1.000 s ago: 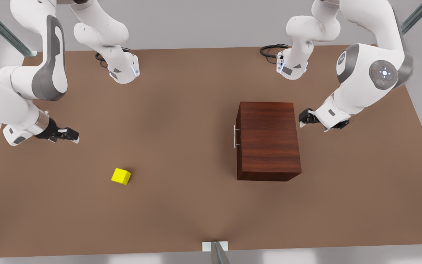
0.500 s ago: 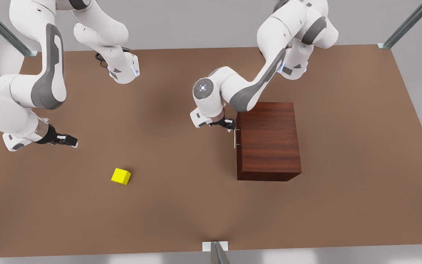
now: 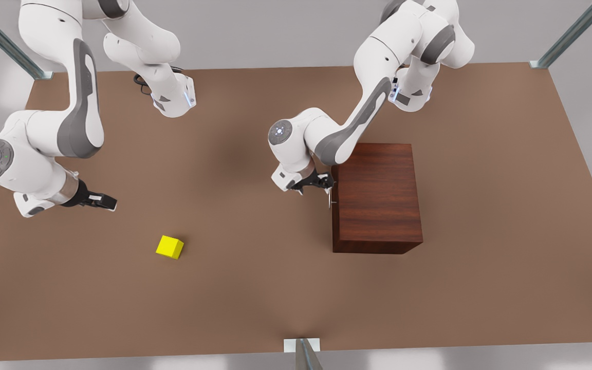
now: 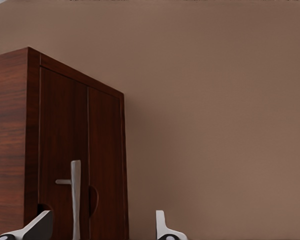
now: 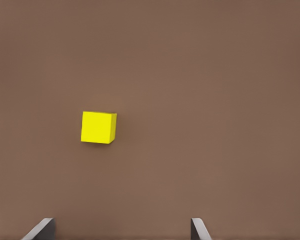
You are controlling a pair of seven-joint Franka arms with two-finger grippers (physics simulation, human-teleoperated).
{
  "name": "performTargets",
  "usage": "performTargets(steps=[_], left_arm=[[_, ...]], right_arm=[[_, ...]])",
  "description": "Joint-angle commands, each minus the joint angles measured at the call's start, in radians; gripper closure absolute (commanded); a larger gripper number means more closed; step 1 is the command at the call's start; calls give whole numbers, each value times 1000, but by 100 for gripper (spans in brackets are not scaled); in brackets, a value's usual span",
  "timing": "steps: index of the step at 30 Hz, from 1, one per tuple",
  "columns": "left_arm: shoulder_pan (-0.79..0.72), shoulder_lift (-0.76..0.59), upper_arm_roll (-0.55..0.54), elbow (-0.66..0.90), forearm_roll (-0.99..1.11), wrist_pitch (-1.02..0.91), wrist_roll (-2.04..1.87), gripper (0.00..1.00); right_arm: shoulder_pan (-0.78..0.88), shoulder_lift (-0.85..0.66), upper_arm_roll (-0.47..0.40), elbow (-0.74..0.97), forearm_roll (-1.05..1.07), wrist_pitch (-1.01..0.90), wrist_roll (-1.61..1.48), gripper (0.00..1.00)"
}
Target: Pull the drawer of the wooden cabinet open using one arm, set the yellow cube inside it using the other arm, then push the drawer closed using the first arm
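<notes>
Left gripper (image 3: 321,182) open at handle (image 4: 75,197); one yellow cube (image 3: 169,247).

Your front view looks steeply down from above the table's (image 3: 255,298) near edge, both arms opposite, left wrist camera close on the wooden cabinet's (image 4: 65,150) handle face, right wrist camera apparently higher over the yellow cube (image 5: 98,128), both things shared with front view.

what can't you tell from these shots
- Inside of the drawer: shut in the wooden cabinet, front and left wrist views.
- Whether the left gripper touches the handle: its open jaws are cut off by the left wrist view's edge, too small in the front view.
- Far side of the yellow cube, which the right gripper hangs apart from: faces away in the right wrist view.
</notes>
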Motion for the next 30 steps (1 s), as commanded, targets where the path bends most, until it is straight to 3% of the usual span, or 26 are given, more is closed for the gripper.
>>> performTargets(steps=[1, 30], left_arm=[[-1, 1, 0, -5, 35, 8, -128, 0], [-2, 64, -4, -16, -17, 14, -199, 0]], right_arm=[[-5, 0, 0, 0, 0, -2, 83, 0], [-5, 17, 0, 19, 0, -4, 117, 0]])
